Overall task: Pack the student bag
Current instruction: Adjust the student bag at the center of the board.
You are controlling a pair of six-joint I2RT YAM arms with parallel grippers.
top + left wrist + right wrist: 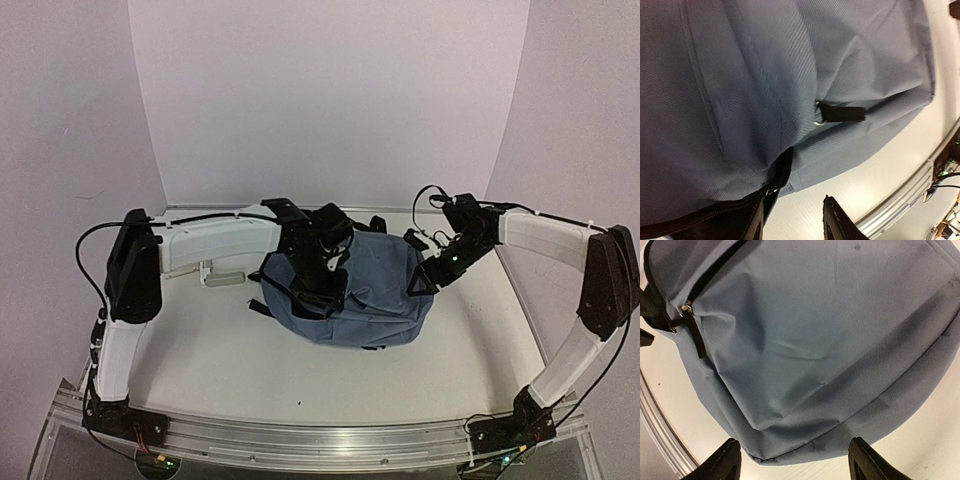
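Note:
The student bag (375,285), a blue-grey fabric backpack, lies flat in the middle of the table. It fills the left wrist view (765,75) and the right wrist view (815,340). My left gripper (320,288) is over the bag's left end. It is open and empty (792,225), and its left finger (752,220) lies against a dark zipper edge. A black zipper pull (840,114) lies on the fabric further on. My right gripper (425,275) is at the bag's right end, open wide (797,465), with its fingers either side of the bag's rounded edge. The same zipper pull (692,330) shows in the right wrist view, near my left gripper.
A small pale oblong object (222,276) lies on the table left of the bag. An aluminium rail (320,440) runs along the near edge. White walls close in the back and sides.

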